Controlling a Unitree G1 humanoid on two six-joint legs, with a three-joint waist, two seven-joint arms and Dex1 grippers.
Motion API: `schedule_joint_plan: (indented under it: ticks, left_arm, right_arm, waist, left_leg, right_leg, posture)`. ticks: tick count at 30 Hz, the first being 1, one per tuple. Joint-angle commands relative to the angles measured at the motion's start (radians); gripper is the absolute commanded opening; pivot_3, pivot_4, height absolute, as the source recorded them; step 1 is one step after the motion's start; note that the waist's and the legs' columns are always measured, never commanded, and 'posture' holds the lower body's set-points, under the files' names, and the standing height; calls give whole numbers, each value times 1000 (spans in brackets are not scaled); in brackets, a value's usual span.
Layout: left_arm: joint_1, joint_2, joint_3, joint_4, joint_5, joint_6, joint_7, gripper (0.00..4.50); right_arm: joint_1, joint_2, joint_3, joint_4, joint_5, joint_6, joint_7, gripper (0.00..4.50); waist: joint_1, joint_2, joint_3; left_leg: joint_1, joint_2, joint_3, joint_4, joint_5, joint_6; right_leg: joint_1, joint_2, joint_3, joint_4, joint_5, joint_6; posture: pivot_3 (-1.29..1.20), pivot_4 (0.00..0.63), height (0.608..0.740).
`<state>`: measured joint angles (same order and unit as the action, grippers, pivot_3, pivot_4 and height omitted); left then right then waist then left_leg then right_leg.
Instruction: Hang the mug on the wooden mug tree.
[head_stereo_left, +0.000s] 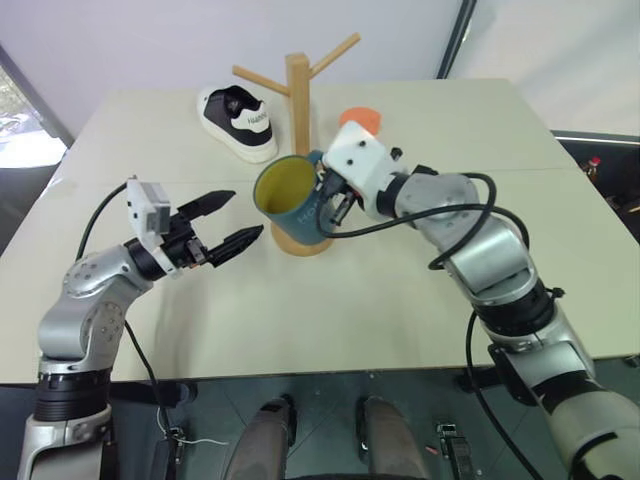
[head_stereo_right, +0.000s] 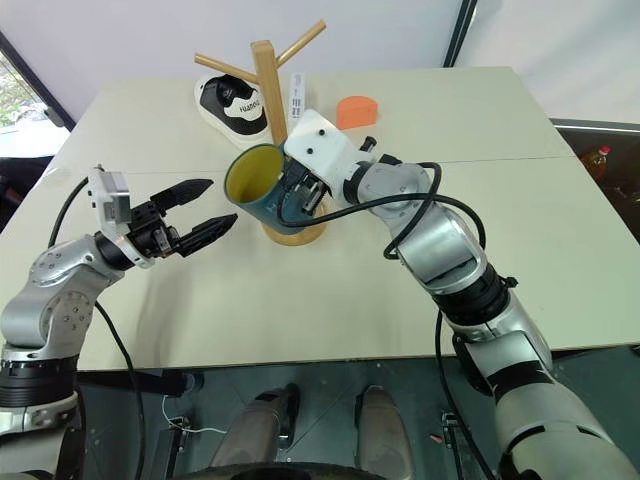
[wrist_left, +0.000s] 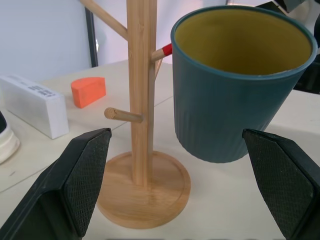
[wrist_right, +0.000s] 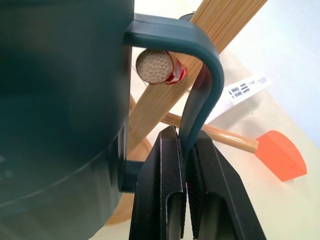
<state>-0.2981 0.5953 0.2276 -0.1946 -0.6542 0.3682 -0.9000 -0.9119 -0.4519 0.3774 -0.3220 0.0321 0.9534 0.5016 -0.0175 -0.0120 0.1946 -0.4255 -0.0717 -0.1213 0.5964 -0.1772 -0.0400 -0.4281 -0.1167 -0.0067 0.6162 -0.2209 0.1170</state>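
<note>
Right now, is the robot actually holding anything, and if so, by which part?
Yes. The right gripper pinches the mug by its loop handle, beside the wooden mug tree. The left gripper is open and holds nothing.

Teal mug (head_stereo_left: 292, 203) with yellow inside, light wooden mug tree (head_stereo_left: 298, 100), red-tipped peg (wrist_right: 157, 68)

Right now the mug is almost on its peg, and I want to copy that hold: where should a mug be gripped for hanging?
Grip the handle's outer bar, as the right gripper does, coming from the side away from the mug body. That leaves the loop free for the tree's peg.
</note>
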Motion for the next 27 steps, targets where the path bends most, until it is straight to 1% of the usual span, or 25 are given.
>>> schedule_joint_plan:
  ticks: [1, 3, 7, 11, 13, 15, 17, 19, 21, 23, 25, 27]
  left_arm:
    - [-12, 15, 37, -36, -24, 2, 9, 4500]
    - [-11, 17, 36, -37, -26, 1, 12, 4500]
    - [-11, 17, 33, -38, -28, 0, 16, 4500]
    - [-8, 16, 33, -43, -30, 2, 21, 4500]
    - [-6, 18, 36, -41, -28, 4, 26, 4500]
    - [-3, 17, 45, -35, -32, 11, 38, 4500]
    - [1, 9, 59, -23, -36, 13, 55, 4500]
    - [13, -1, 74, 2, -18, 10, 87, 4500]
    - [22, -5, 81, 13, -8, 5, 105, 4500]
    - [47, -24, 89, 77, 48, -27, 166, 4500]
    - [71, -55, 103, 154, 109, -74, 240, 4500]
    - [95, -83, 114, 217, 166, -137, 299, 4500]
  right_arm:
    - [-29, 8, -17, 0, -11, -21, 6, 1111]
    - [-30, 8, -21, -1, -23, -34, 2, 2073]
    - [-30, -5, -34, -26, -28, -44, 13, 4143]
    - [-24, -60, -89, -87, -11, -46, 46, 4143]
    - [-7, -113, -143, -112, 3, -70, 77, 4143]
    - [37, -161, -225, -133, 33, -120, 111, 4143]
    - [118, -174, -334, -146, 91, -176, 138, 4143]
    - [225, -155, -450, -165, 175, -226, 170, 4143]
    - [276, -141, -503, -176, 225, -246, 180, 4143]
    - [391, -90, -578, -150, 272, -279, 157, 4143]
    - [494, -16, -638, -93, 303, -329, 117, 4143]
    - [563, 38, -658, -29, 302, -414, 95, 4143]
  waist:
    - [0, 0, 0]
    - [0, 0, 0]
    - [-2, 0, 0]
    - [0, 0, 0]
    - [5, 0, 0]
    - [7, 0, 0]
    - [6, -2, -1]
    - [6, -2, -1]
    - [3, -2, -1]
    - [0, -2, -1]
    - [1, -2, -2]
    - [2, -2, -2]
  left_leg:
    - [0, 0, 0, 0, 0, 0]
    - [0, 0, 0, 0, 0, 0]
    - [0, 0, 0, 0, 0, 0]
    - [0, 0, 0, 0, 0, 0]
    - [0, 0, 0, 0, 0, 0]
    - [0, 0, 0, 0, 0, 0]
    - [0, 0, 0, 0, 0, 0]
    - [0, 0, 1, 0, 0, 0]
    - [0, 0, 1, 0, 0, 0]
    - [2, 1, 3, 0, 0, 0]
    - [5, 1, 3, 0, 0, 0]
    - [8, 2, 3, -1, 0, 0]
  right_leg:
    - [0, 0, 0, 0, 0, 0]
    - [0, 0, 0, 0, 0, 0]
    - [0, 0, 0, 0, 0, 0]
    - [0, 0, 0, 1, 0, 0]
    - [0, 0, 0, 0, 0, 0]
    - [0, 0, 0, 0, 0, 0]
    - [1, 0, 0, -1, 0, 0]
    - [2, 0, 0, -1, 0, 0]
    - [2, 0, 0, -1, 0, 0]
    - [1, 0, 2, 0, 0, 1]
    - [4, 1, 2, 1, 0, 0]
    - [7, 1, 2, 1, -1, -1]
  posture:
    - [0, 150, 740]
    - [0, 150, 740]
    - [0, 150, 740]
    - [0, 150, 740]
    - [0, 150, 740]
    - [0, 150, 740]
    - [0, 150, 740]
    - [0, 150, 740]
    - [0, 150, 740]
    - [0, 150, 740]
    - [0, 150, 740]
    - [0, 150, 740]
